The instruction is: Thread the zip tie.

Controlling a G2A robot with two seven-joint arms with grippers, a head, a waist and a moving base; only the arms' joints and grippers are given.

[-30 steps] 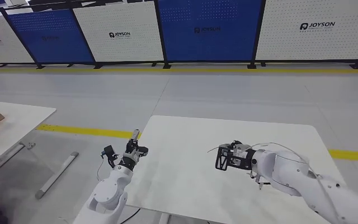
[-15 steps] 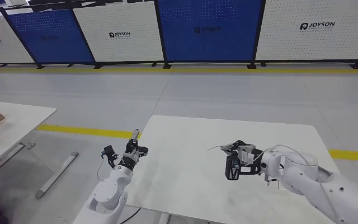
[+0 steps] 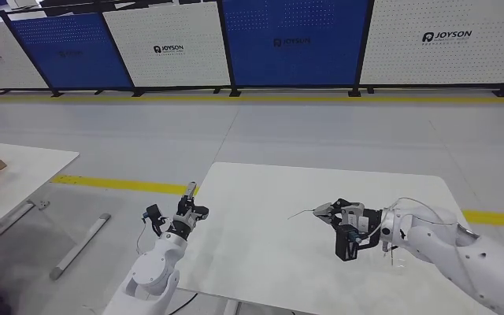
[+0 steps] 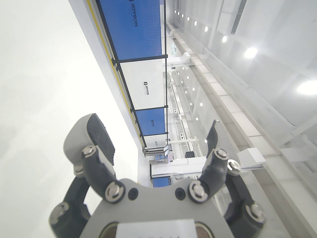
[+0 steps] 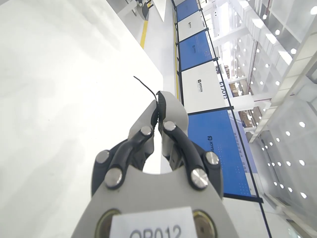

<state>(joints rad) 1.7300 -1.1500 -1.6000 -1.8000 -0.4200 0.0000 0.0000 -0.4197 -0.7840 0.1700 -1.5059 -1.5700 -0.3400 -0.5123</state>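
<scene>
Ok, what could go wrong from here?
The thin black plastic zip tie is pinched at the tips of the right end effector, so it could slip or twist. The open left end effector sits far off at the edge of the white table; meeting that curved tail may fail.

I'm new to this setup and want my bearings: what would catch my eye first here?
First the right gripper, shut on a thin black zip tie whose free end sticks out above the white table. Then the left gripper, open and empty, by the table's left edge in the top view.
</scene>
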